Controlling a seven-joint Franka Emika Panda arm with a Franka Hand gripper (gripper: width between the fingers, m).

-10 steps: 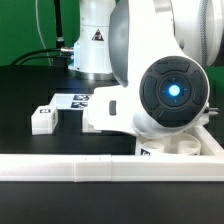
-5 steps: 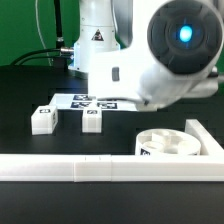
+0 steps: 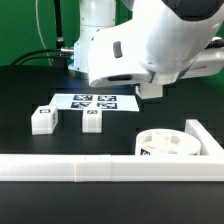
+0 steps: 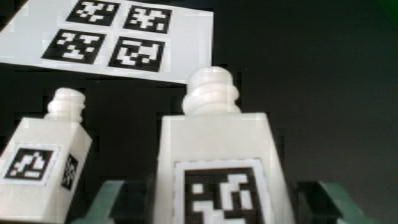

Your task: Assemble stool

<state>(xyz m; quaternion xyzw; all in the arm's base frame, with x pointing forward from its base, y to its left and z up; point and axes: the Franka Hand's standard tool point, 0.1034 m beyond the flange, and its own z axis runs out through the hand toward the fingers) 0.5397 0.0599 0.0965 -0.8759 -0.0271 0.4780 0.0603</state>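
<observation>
Two short white stool legs with black-and-white tags lie on the black table, one (image 3: 42, 119) towards the exterior view's left and one (image 3: 92, 120) beside it. The round white seat (image 3: 165, 146) with holes lies at the exterior view's lower right. In the wrist view my gripper (image 4: 226, 205) is closed on a third leg. Its dark fingers (image 4: 116, 200) show on either side of the nearer leg (image 4: 222, 150), gripping it. Another leg (image 4: 50, 145) shows next to it. In the exterior view the hand (image 3: 150, 90) hangs above the table, holding the third leg.
The marker board (image 3: 95, 101) lies just behind the legs and also shows in the wrist view (image 4: 111, 38). A long white L-shaped rail (image 3: 90, 168) runs along the front and turns up beside the seat. The robot's base (image 3: 95, 45) stands at the back.
The arm has risen and swung towards the exterior view's upper right. It uncovered the second leg and the marker board. The legs on the table and the seat have not moved.
</observation>
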